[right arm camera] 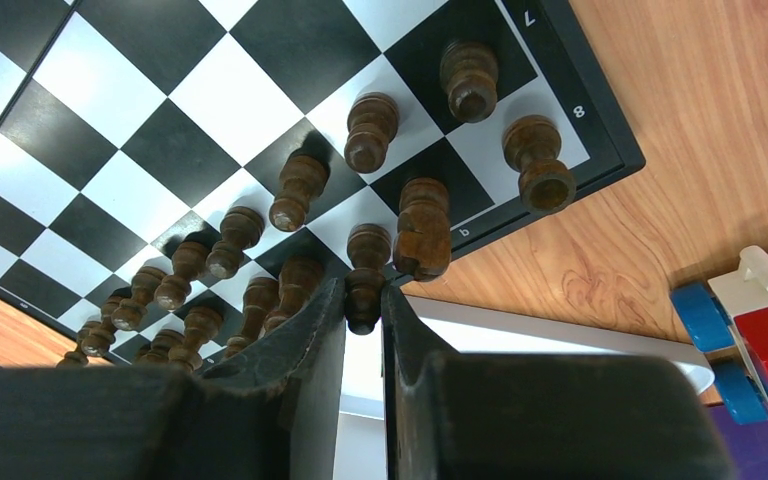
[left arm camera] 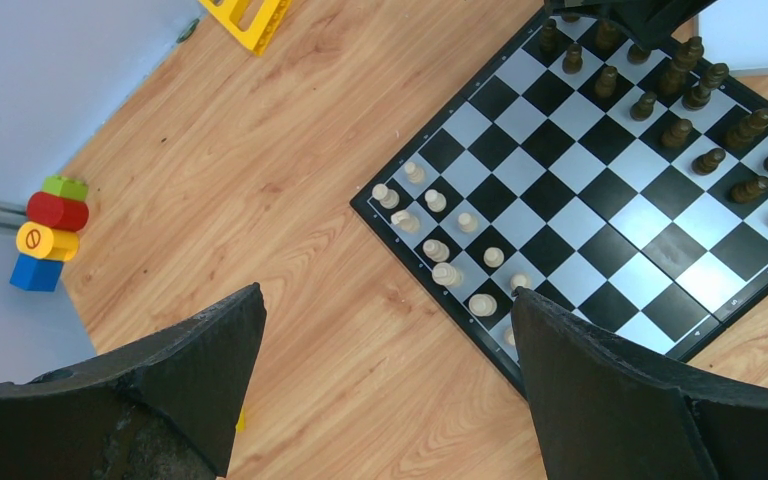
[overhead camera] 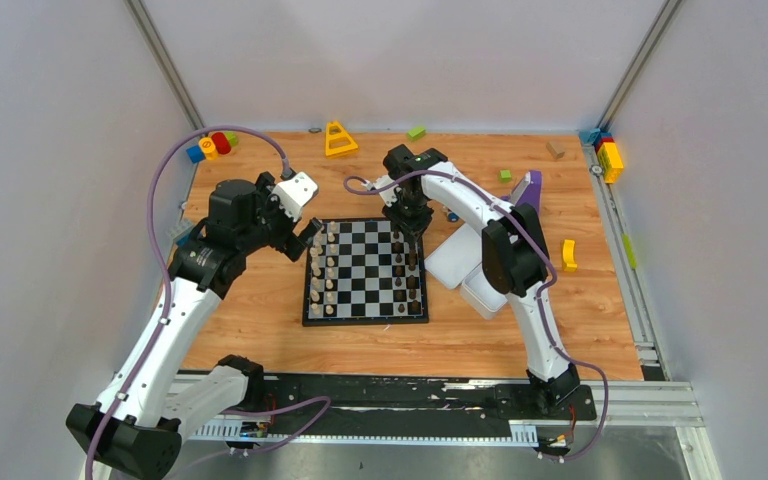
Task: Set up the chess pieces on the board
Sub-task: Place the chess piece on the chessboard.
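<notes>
The board (overhead camera: 368,275) lies mid-table, with pale cream chess pieces (overhead camera: 322,275) along its left side and dark brown chess pieces (overhead camera: 412,275) along its right side. My right gripper (overhead camera: 410,222) stands at the board's far right corner. In the right wrist view it (right arm camera: 363,295) is shut on the top of a dark piece (right arm camera: 367,250) that stands upright at the board's edge (right arm camera: 130,120), beside a dark knight (right arm camera: 420,230). My left gripper (overhead camera: 305,235) hovers off the board's left edge, open and empty (left arm camera: 388,295), above bare wood near the pale pieces (left arm camera: 447,250).
A white tray (overhead camera: 458,255) and its lid (overhead camera: 482,292) sit just right of the board. Toy blocks lie scattered: a yellow frame (overhead camera: 339,140), a stacked colourful pile (overhead camera: 210,147), green bits (overhead camera: 416,131), a yellow block (overhead camera: 568,255), a purple piece (overhead camera: 530,188).
</notes>
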{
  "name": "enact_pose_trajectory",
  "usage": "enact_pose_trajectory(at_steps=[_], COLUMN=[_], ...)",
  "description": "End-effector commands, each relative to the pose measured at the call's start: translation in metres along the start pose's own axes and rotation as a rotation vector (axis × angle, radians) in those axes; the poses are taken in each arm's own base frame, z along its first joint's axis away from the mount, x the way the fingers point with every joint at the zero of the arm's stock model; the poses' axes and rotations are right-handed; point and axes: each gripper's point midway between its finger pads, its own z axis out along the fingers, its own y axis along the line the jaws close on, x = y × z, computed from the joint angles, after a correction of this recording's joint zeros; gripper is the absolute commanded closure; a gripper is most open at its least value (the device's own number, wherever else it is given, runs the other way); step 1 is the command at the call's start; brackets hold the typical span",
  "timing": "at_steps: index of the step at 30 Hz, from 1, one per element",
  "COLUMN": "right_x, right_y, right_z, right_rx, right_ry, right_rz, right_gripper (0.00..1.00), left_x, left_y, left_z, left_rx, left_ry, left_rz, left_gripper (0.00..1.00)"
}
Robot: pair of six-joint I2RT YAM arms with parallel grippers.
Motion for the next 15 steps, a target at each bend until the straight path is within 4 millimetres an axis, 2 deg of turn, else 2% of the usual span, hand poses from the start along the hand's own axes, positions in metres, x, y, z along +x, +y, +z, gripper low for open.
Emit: enact_pose_trajectory(at_steps=[1,11,15], right_x=[-0.0133,-0.0118,-0.0115], right_y=[0.0024,0.0034,0.0025], right_z=[-0.0026,-0.0019,-0.0025], right_rx=[-0.008,-0.009,-0.003], right_ry=[-0.036,-0.029,-0.028], right_rz=[0.003,0.003,0.004], right_gripper=[0.85,0.85,0.77], left_x=[-0.0053,-0.0046,-0.0047], left_y=[0.0032,0.0032,0.0032], left_z=[-0.0036,-0.0039,-0.004], left_rx=[-0.013,-0.013,-0.013], left_ry=[-0.034,-0.034,-0.035], left_rz=[0.005,0.004,0.004], left_gripper=[0.0,0.0,0.0])
